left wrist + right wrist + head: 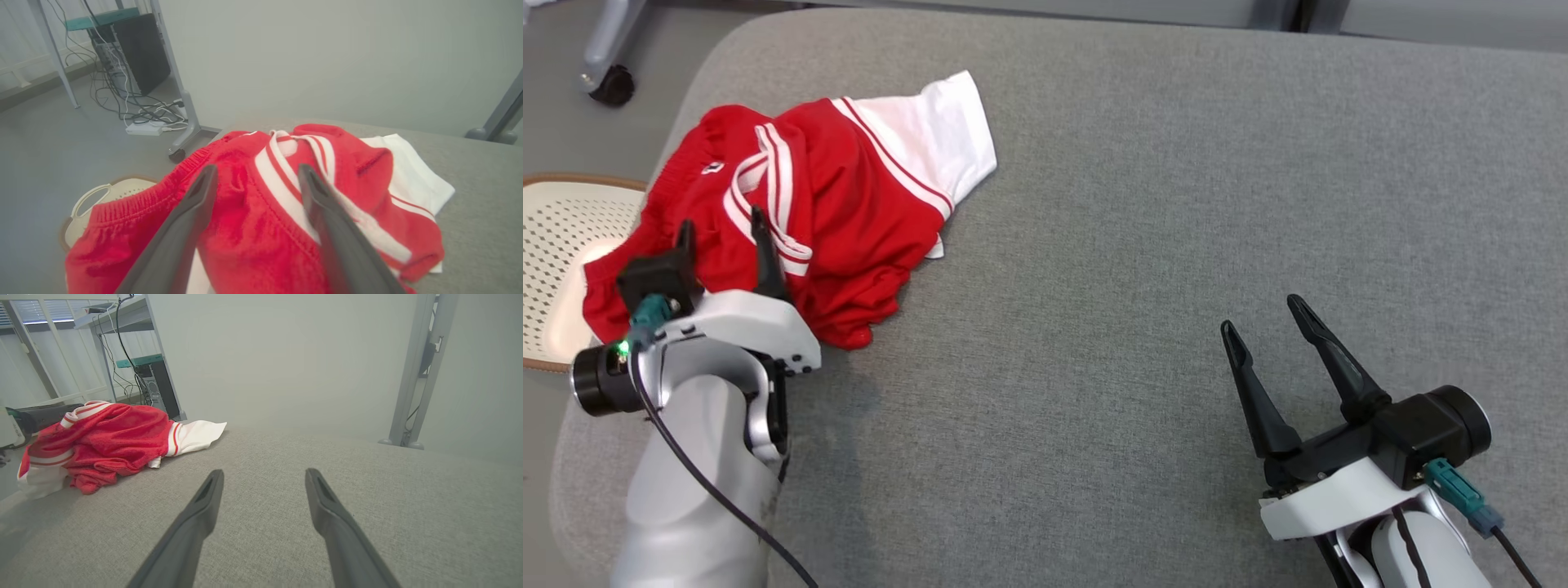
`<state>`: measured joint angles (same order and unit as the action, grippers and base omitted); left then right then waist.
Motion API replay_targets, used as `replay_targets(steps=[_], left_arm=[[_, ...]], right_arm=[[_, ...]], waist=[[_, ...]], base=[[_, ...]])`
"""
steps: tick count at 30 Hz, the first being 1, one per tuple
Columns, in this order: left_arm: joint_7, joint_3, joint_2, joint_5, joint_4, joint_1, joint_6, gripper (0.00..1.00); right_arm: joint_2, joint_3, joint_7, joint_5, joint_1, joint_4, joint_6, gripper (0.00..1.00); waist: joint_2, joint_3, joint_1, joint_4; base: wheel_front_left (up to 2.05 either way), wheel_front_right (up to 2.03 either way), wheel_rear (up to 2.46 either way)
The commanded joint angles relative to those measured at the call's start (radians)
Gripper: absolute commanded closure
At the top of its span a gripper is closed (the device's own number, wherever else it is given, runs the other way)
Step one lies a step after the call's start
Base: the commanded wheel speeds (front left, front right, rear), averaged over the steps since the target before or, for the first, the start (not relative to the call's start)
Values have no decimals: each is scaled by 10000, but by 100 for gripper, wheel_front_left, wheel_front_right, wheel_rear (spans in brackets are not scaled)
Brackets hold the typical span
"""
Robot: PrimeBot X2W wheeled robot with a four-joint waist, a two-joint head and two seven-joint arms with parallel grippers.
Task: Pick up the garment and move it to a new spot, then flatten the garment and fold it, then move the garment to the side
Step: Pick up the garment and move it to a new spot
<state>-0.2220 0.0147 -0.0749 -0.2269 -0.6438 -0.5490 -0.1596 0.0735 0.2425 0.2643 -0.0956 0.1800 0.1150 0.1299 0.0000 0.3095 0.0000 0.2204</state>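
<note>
Garment [849, 204] lies crumpled on the bench [1176, 204] beneath our wide-open left end effector [722, 218]; soft, light (likely slippery mesh), we would pinch its waistband [662, 192]. Right end effector [1260, 313], also wide, hangs well apart.

A grey fabric-covered surface [1176, 204] with rounded corners stands on a grey floor [41, 163] before a plain pale wall [286, 355]. Off to one side, a dark computer tower [141, 49] sits in a desk frame among tangled cables [110, 94] and a white power strip [144, 129]. A grey metal post [421, 367] rises by the wall. Daylight shows through slatted blinds [24, 314].
</note>
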Motion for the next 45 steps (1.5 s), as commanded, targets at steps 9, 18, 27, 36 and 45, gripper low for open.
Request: replay_targets(steps=[9,18,27,36,45], left_arm=[[1612,-135,-405,-522,-1899,-1458,360,0],[1904,-60,-396,-802,-3313,-2228,626,44],[851,-47,-488,-849,-3461,-2498,732,100],[-295,-139,-670,-899,-2587,-1878,885,100],[-433,-154,-664,-699,21,-772,779,100]], right_arm=[[166,102,18,-31,436,59,15,0],[244,175,18,-55,616,68,15,0],[193,276,18,-89,564,176,15,0],[26,324,18,-301,305,289,15,0],[-159,249,18,-493,-130,408,15,0]], waist=[[0,649,0,-186],[0,929,0,-169],[0,723,0,-199],[0,-37,0,-411],[0,-1067,0,-747]], base=[[0,0,0],[0,0,0],[0,0,0],[0,0,0],[0,0,0]])
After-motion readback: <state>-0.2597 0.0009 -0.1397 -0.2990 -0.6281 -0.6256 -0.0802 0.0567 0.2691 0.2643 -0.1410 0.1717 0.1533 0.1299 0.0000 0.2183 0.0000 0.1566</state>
